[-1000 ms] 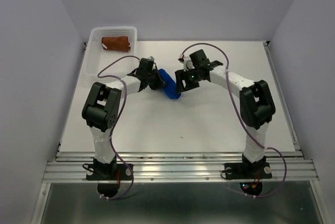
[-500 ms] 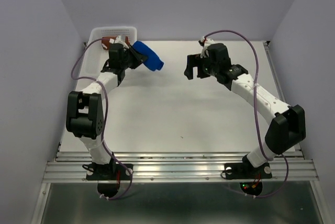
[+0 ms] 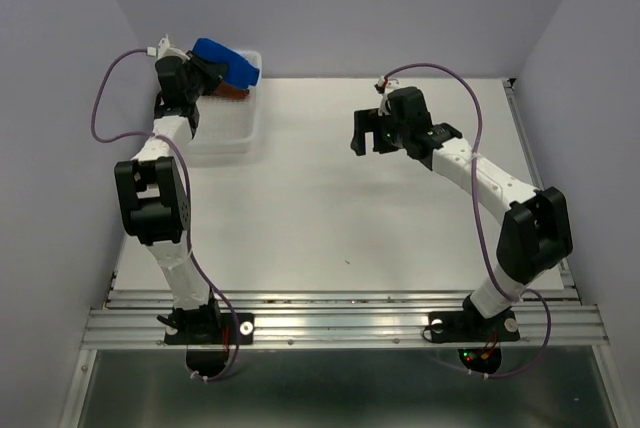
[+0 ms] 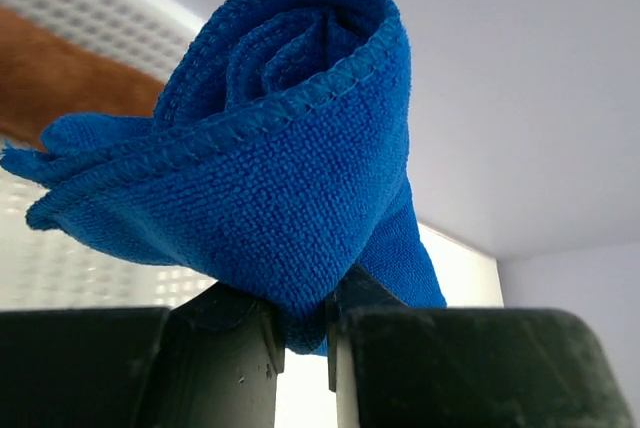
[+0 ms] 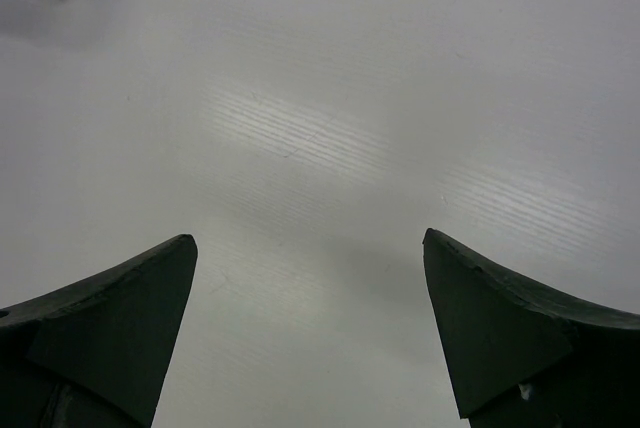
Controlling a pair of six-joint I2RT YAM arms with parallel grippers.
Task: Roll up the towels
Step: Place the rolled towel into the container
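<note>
- Pale lilac walls (image 3: 330, 8) box in a white table (image 3: 330, 218), with a ribbed metal rail (image 3: 340, 323) running along the bottom of the overhead frame.
- Quick count: two arms, two grippers, two towels, one basket.
- Far upper left, and the left gripper (image 3: 205, 70) is clamped on the blue towel (image 3: 228, 56), a rolled bundle held up in the air over the basket (image 3: 222, 138).
- From the left wrist view you can see the roll's spiral end facing the lens, with both dark fingers (image 4: 225, 348) pinching the bundle's lower edge.
- Just under it, the rust-brown towel (image 3: 233, 93) lies inside the white perforated basket, mostly hidden by the blue one.
- That basket sits at the table's upper left corner, tight against the wall.
- Across to right of centre, the right gripper (image 3: 362, 133) hangs above the table with jaws spread wide, gripping nothing.
- Its wrist view confirms it, showing only glossy white surface between the two fingertips.
- Both grippers are well apart.
</note>
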